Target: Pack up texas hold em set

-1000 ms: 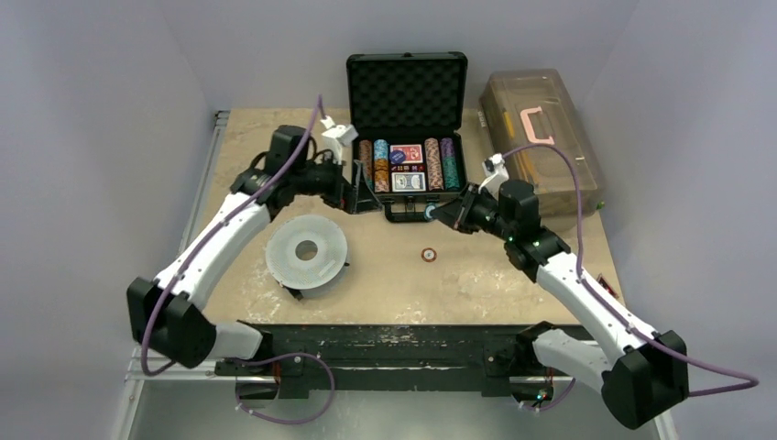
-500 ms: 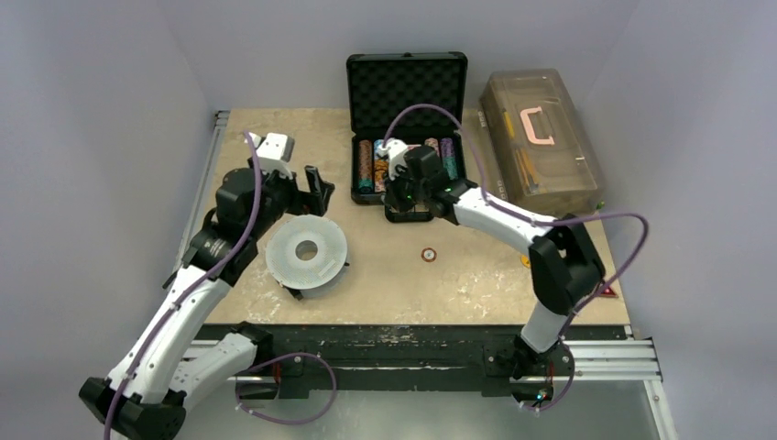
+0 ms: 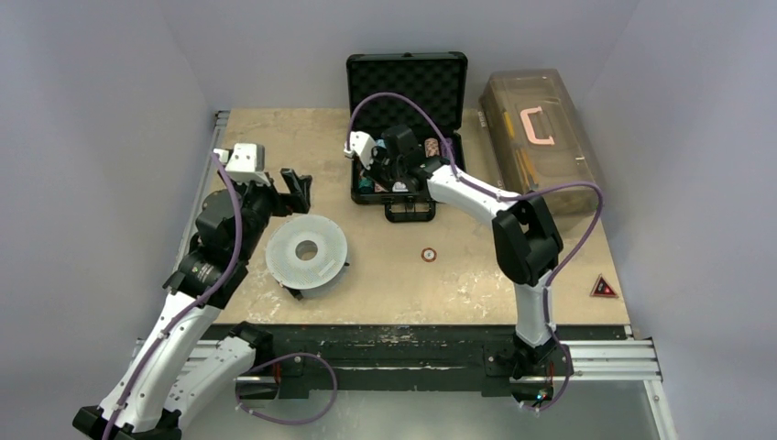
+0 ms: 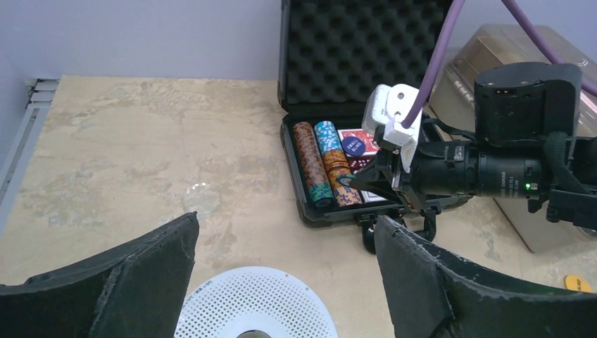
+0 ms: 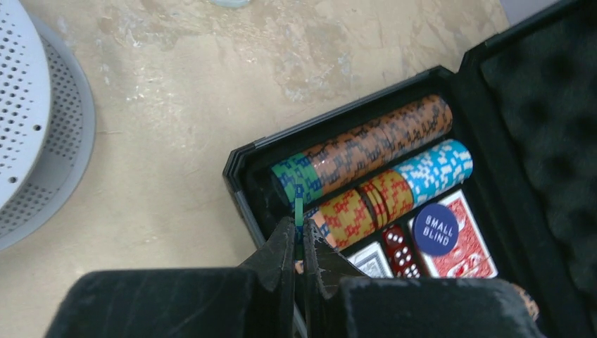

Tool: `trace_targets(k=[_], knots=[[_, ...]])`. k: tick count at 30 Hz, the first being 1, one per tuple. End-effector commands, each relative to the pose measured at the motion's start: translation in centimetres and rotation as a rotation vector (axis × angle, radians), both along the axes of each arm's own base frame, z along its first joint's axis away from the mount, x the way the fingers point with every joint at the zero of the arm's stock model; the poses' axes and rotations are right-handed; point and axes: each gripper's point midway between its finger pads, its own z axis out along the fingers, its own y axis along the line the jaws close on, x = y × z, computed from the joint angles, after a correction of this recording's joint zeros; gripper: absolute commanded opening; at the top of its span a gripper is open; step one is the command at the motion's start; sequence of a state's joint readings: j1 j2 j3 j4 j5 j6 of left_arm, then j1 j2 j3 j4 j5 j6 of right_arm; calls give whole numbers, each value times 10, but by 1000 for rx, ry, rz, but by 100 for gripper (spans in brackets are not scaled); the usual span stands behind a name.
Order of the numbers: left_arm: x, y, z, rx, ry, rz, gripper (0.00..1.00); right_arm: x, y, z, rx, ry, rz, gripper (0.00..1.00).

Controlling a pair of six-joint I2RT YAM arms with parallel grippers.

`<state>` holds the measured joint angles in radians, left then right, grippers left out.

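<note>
The black briefcase (image 3: 406, 90) stands open at the table's back, foam lid up, with rows of coloured chips (image 5: 366, 151), a red card deck (image 5: 464, 243), red dice and a blue "small blind" button (image 5: 435, 229) inside. My right gripper (image 5: 300, 225) is shut on a green poker chip (image 5: 299, 204), held on edge just above the near-left corner of the case, by the green end of the chip row. In the top view it sits over the case's left part (image 3: 374, 174). My left gripper (image 4: 281, 246) is open and empty above the white disc. One loose chip (image 3: 427, 254) lies on the table.
A large perforated white disc (image 3: 306, 252) with a centre hole lies left of centre. A translucent brown toolbox (image 3: 541, 137) with a pink handle stands at the back right. A red triangle sticker (image 3: 602, 288) is at the near right. A faint clear round patch (image 4: 200, 199) marks the table.
My right arm has swung from the case's handle to its left part, holding the green chip. My left arm has drawn back from the case to the left, above the disc.
</note>
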<state>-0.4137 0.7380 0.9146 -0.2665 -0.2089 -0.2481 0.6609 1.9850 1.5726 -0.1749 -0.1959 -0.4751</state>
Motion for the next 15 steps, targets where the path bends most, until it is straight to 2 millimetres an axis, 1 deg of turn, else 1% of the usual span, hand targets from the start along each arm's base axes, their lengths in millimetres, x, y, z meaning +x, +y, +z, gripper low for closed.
trace_targets(k=[1, 5, 9, 13, 15], knots=[[1, 9, 15, -28, -62, 51, 91, 8, 12, 4, -60, -47, 119, 2], [0, 9, 14, -32, -58, 52, 91, 14, 18, -6, -104, -44, 143, 3], [1, 9, 14, -32, -56, 53, 91, 15, 19, -21, -161, -37, 154, 0], [2, 7, 12, -33, -49, 48, 91, 14, 21, -24, -167, -40, 161, 0], [2, 6, 12, -34, -46, 45, 91, 16, 22, -25, -170, -48, 155, 0]])
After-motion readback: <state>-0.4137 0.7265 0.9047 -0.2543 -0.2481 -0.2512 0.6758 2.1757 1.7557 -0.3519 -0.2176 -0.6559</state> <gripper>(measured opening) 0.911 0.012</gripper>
